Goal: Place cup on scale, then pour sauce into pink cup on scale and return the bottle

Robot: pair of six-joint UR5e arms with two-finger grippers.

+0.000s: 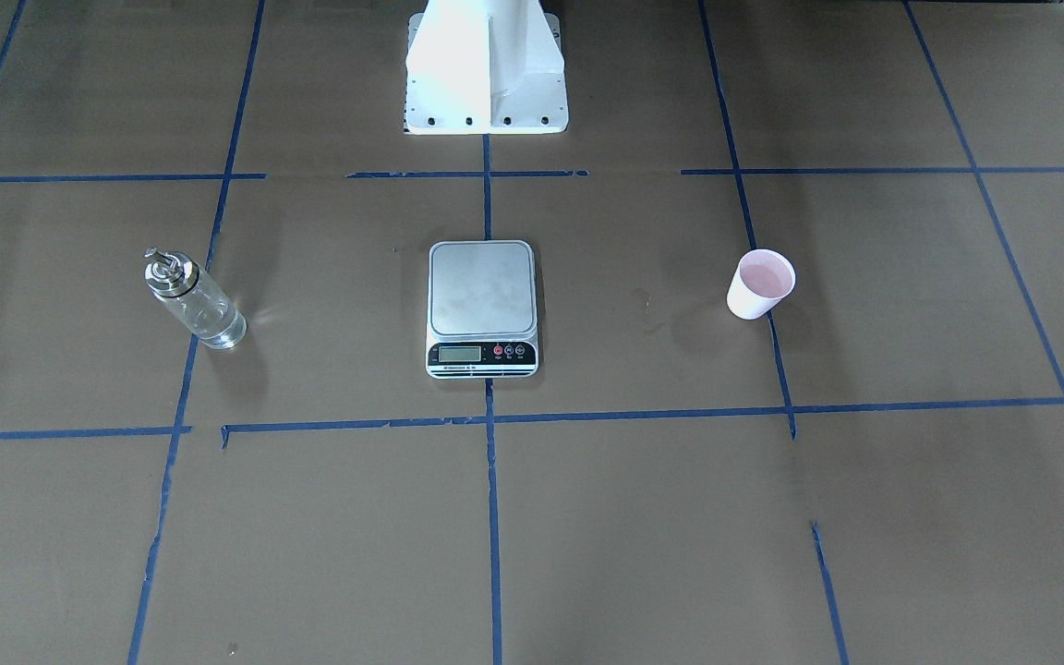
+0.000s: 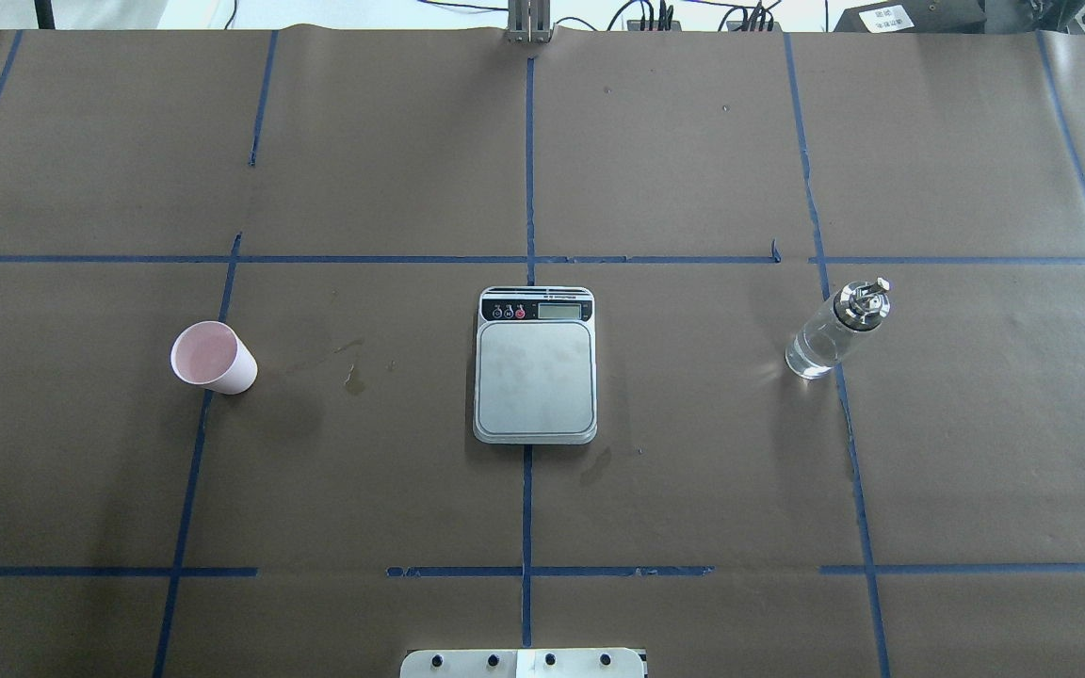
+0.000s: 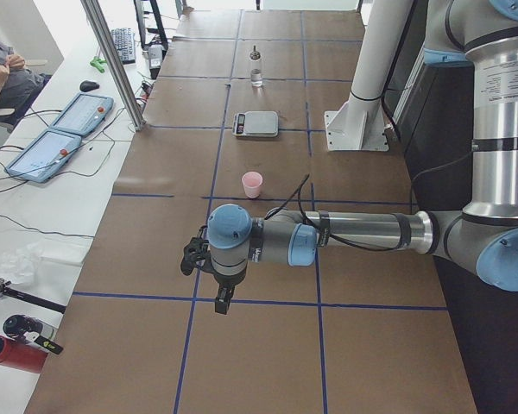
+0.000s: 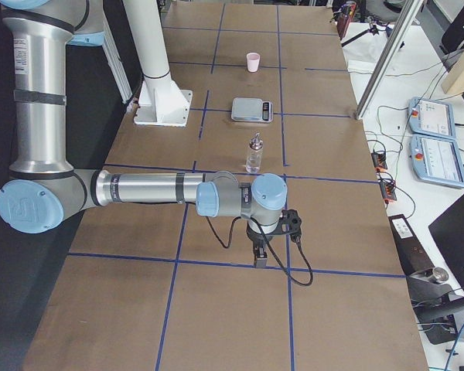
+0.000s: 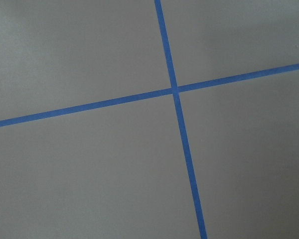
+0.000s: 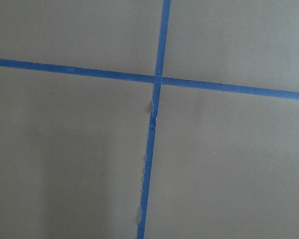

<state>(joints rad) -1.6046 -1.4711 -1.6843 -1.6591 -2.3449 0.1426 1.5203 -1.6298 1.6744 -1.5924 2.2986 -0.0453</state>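
The pink cup (image 1: 759,284) stands upright on the brown paper, well to one side of the scale (image 1: 482,291), whose steel plate is bare. The clear bottle (image 1: 193,300) with its silver cap stands on the scale's other side. From overhead, the cup (image 2: 214,358) is left, the scale (image 2: 535,377) centre, the bottle (image 2: 836,330) right. My left gripper (image 3: 223,297) hangs over the table's left end, far from the cup (image 3: 252,184). My right gripper (image 4: 259,255) hangs over the right end, short of the bottle (image 4: 254,153). I cannot tell whether either is open or shut.
The white robot base (image 1: 486,74) stands behind the scale. Blue tape lines (image 5: 175,90) cross the paper, and both wrist views show only these. Pendants (image 3: 47,147) and an aluminium post (image 3: 112,60) stand along the operators' side. A person (image 3: 0,78) sits there.
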